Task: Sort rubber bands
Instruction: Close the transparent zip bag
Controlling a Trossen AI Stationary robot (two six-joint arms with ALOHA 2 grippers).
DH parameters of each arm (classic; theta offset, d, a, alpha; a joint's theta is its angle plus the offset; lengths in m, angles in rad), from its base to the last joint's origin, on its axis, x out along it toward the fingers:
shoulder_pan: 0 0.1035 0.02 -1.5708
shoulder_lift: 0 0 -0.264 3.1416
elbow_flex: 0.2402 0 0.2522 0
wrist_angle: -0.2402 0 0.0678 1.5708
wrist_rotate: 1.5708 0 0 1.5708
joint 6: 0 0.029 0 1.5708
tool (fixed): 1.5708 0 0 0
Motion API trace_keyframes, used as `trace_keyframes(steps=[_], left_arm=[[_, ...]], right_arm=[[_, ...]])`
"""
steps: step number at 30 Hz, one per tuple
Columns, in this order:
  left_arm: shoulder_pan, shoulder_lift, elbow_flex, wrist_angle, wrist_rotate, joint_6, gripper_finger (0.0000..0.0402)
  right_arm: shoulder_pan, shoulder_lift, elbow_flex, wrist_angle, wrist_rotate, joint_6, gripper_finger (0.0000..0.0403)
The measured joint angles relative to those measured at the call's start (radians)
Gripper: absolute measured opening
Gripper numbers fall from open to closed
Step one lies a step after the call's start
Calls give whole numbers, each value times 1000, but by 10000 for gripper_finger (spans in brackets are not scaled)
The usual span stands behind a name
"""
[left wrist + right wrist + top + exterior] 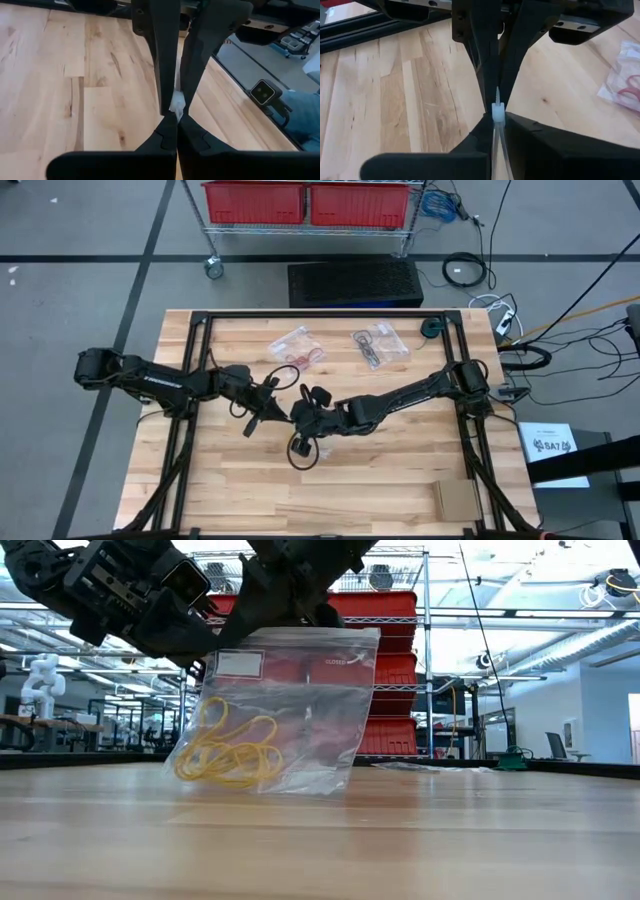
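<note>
Yellow rubber bands [228, 752] inside clear bag [300, 710], both pincers [200, 635] pinching its top edge.

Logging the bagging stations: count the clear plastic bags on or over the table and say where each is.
3. One with red bands lies at the table's far side, one with black bands beside it, one with yellow bands is held at the centre by both grippers. Others may be hidden.

I can read just one marking: "SA7" on a white sheet [553, 446] beside the table's right edge (the bag label looks blank).
</note>
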Motion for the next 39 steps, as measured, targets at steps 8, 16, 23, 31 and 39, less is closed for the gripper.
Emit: trace_keyframes(steps=[8, 16, 23, 31, 39], left_arm=[[0, 0, 1, -3, -5, 0, 0], [0, -5, 1, -5, -5, 0, 0], [0, -5, 0, -10, -5, 0, 0], [0, -5, 0, -3, -6, 0, 0], [0, -7, -1, -3, -13, 0, 0]], right_arm=[[15, -2, 2, -49, 7, 20, 6], [31, -3, 3, -90, 7, 41, 5], [48, -11, 4, -194, 0, 98, 4], [74, -42, 1, -292, -22, 148, 2], [87, -77, -2, -305, -36, 191, 5]])
